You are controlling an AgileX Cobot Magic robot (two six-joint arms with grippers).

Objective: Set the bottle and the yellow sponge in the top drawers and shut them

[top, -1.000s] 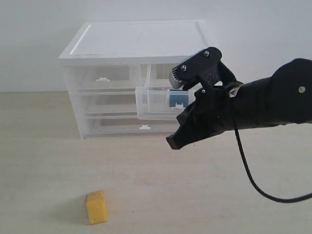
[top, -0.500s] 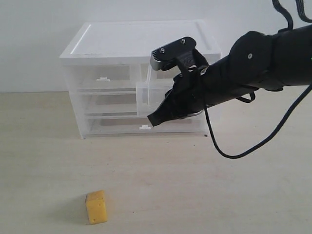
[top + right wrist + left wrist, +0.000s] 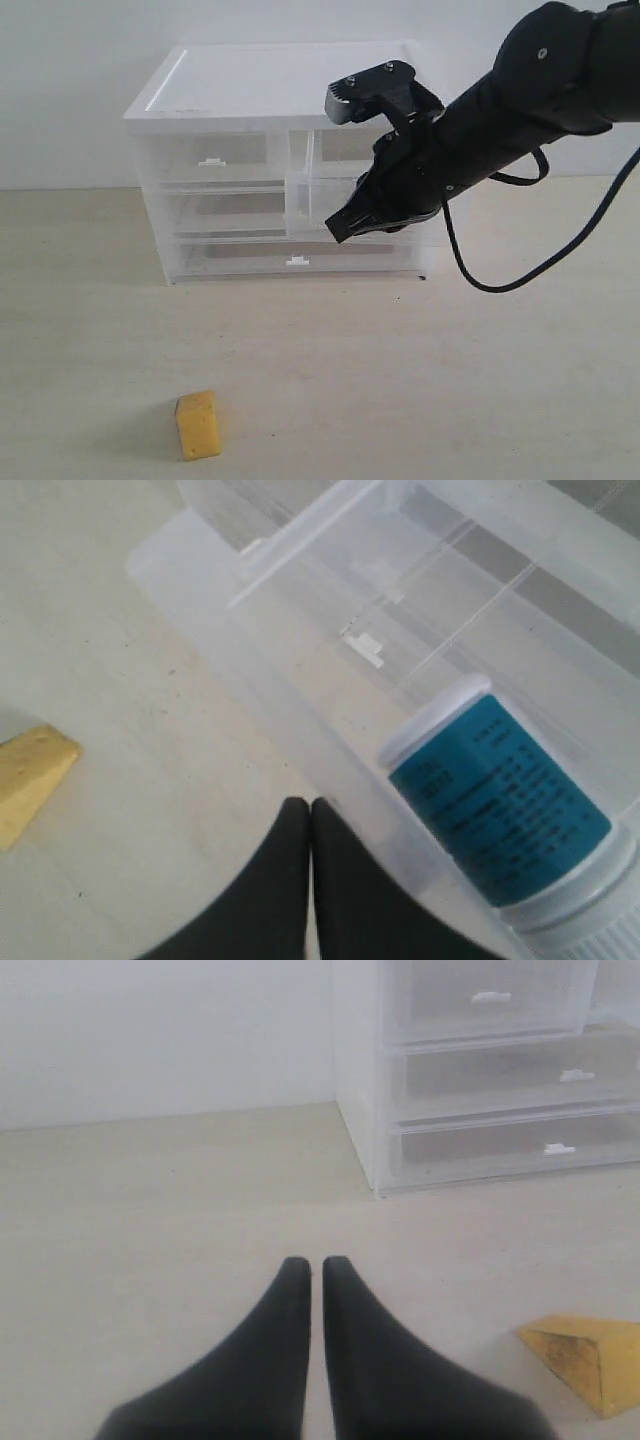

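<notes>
Evidently the bottle half of the job is nearly done. The bottle (image 3: 497,798) lies on its side inside the right top drawer (image 3: 308,200), which stands pulled out from the cabinet (image 3: 280,85). The right gripper (image 3: 341,232) comes in from about 2 o'clock in the exterior view, its fingers pressed together and holding nothing. Its tips are low at the drawer's front wall, though whether they touch the plastic cannot be told. The step in hand looks like shutting this drawer. The next move calls for a straight, level push on the front, toward 12 o'clock into the cabinet, kept square so the drawer does not twist or jam and the bottle does not roll about. The left top drawer (image 3: 215,165) sits flush and shut, so it would have to be pulled open before anything goes in. The yellow sponge (image 3: 198,425) stands on the counter (image 3: 420,380), well apart from the cabinet at roughly its 7 o'clock. The left gripper (image 3: 315,1265) is also pressed together and empty. It hangs over the bare counter with the sponge near it, off at about 4 o'clock in its own camera view.
</notes>
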